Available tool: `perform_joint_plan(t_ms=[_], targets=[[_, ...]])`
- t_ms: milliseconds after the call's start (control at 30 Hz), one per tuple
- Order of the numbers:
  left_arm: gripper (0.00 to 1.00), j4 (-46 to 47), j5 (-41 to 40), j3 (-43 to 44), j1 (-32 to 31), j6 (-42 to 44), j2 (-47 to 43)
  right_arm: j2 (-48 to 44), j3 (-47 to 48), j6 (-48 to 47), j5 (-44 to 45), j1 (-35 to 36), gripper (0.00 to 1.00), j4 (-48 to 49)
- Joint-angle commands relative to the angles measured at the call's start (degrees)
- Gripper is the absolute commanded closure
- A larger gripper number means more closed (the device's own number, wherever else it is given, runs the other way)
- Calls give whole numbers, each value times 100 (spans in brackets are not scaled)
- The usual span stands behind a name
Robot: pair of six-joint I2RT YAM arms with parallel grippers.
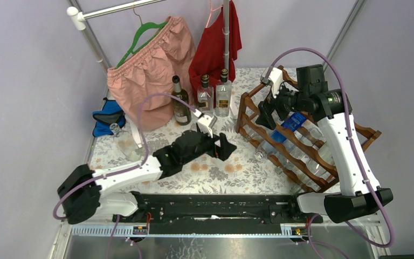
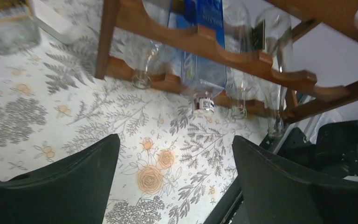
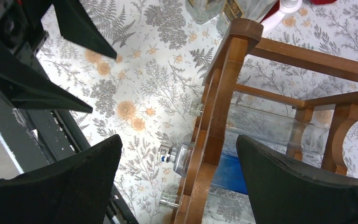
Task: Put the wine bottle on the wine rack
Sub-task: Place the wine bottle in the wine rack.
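The reddish-brown wine rack stands on the right of the floral tablecloth. It holds several clear bottles lying down, one with a blue label. A dark green wine bottle stands upright at the back. My left gripper is open and empty, well above the cloth left of the rack. Its wrist view shows the rack and the blue-label bottle ahead of the gripper. My right gripper is open and empty above the rack's near-left end; in its own view the gripper is over the blue-label bottle.
Two clear liquor bottles stand beside the green one. Pink shorts and a red apron hang from a rail at the back. A blue pouch and a clear bottle are at the left.
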Motion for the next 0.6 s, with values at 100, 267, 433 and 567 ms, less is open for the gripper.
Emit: perform_joint_plan(t_ms=[100, 267, 433, 567], targets=[[1, -1261, -186, 624, 678, 745, -945, -861, -147, 35, -917, 43, 0, 246], [1, -1597, -99, 856, 1095, 791, -1490, -1513, -598, -323, -1652, 41, 0, 315], [1, -2269, -21, 1361, 1423, 988, -1579, -1786, -880, -629, -2187, 46, 0, 1], [1, -2778, -296, 1785, 1511, 1134, -1623, -1980, -1248, -772, -2498, 46, 0, -76]])
